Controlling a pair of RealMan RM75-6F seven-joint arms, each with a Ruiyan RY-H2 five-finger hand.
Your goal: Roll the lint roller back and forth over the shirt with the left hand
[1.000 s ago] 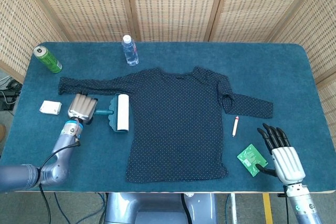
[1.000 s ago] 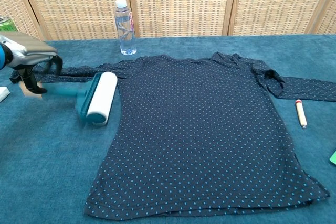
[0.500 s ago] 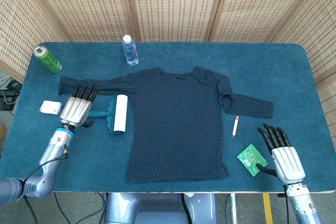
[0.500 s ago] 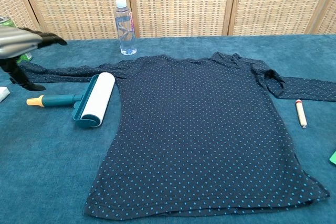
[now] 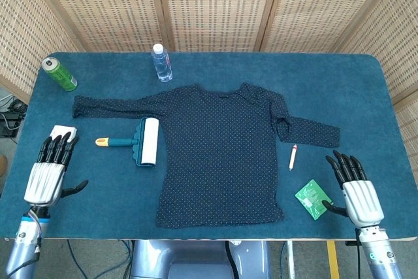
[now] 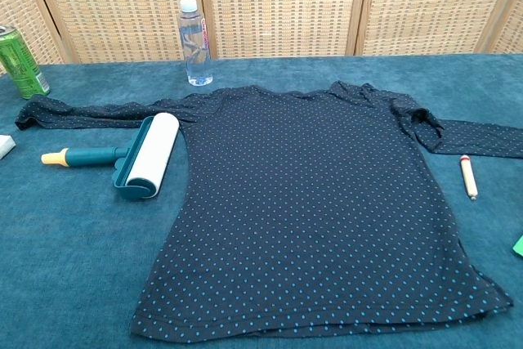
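- Your left hand (image 5: pixel 47 176) sits at the near left corner of the table (image 5: pixel 215 63), fingers spread and holding nothing. A second ago it was at the roller's handle; it has pulled back toward you and let go, and the chest view no longer shows it.
- Your right hand (image 5: pixel 358 195) rests at the near right edge, fingers spread and empty, just beside a green packet (image 5: pixel 311 198). It has barely shifted.
- The lint roller (image 5: pixel 139 142) lies on the table just left of the shirt (image 5: pixel 219 155), its white drum touching or very close to the shirt's left side, the yellow-tipped handle pointing left toward your left hand's side. It has stayed put since the release.
- That reads as the rolling being over and the roller set down; if more passes are wanted, you must re-grasp the handle.
- A small white box (image 5: pixel 63 131) lies near your left fingertips, and a small stick (image 5: pixel 293 157) lies beside the right sleeve.
- Farthest off, a water bottle (image 5: pixel 162 62) and a green can (image 5: pixel 59 73) stand upright.
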